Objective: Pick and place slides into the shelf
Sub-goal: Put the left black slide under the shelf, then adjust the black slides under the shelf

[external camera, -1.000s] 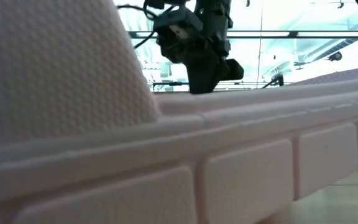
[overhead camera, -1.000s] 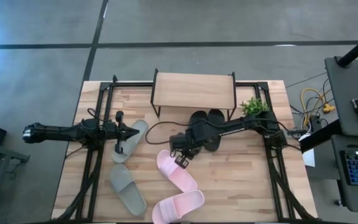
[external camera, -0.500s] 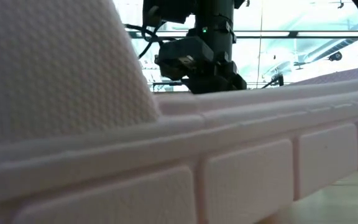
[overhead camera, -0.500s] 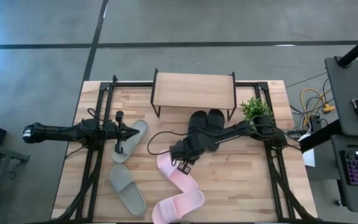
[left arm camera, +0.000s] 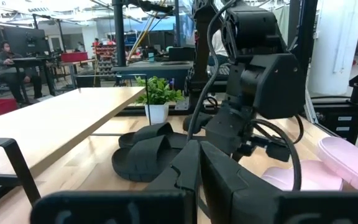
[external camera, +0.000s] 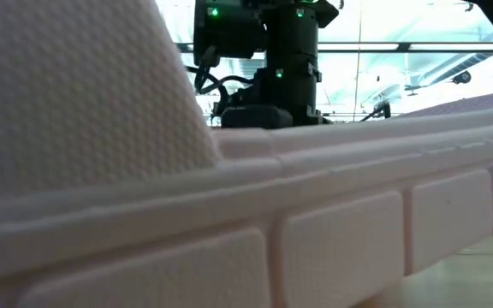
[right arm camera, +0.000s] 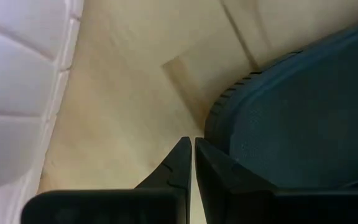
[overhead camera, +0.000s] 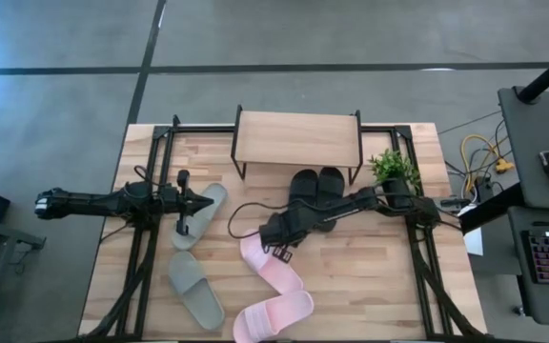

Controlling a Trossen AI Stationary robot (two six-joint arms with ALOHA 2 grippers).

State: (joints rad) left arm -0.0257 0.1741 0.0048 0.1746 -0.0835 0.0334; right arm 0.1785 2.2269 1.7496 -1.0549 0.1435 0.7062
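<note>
The right gripper (overhead camera: 273,235), fingers pressed together on nothing, hung low between the black foam slide pair (overhead camera: 315,193) and a pale pink foam slide (overhead camera: 271,266), both in front of the small plank-topped shelf (overhead camera: 297,139). The left gripper (overhead camera: 183,204), also clenched empty, waited over a grey-green slide (overhead camera: 203,211) left of the shelf.

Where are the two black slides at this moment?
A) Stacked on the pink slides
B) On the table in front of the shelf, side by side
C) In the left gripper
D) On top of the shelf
B: the black slides lie together on the table, just before the empty-topped shelf.
</note>
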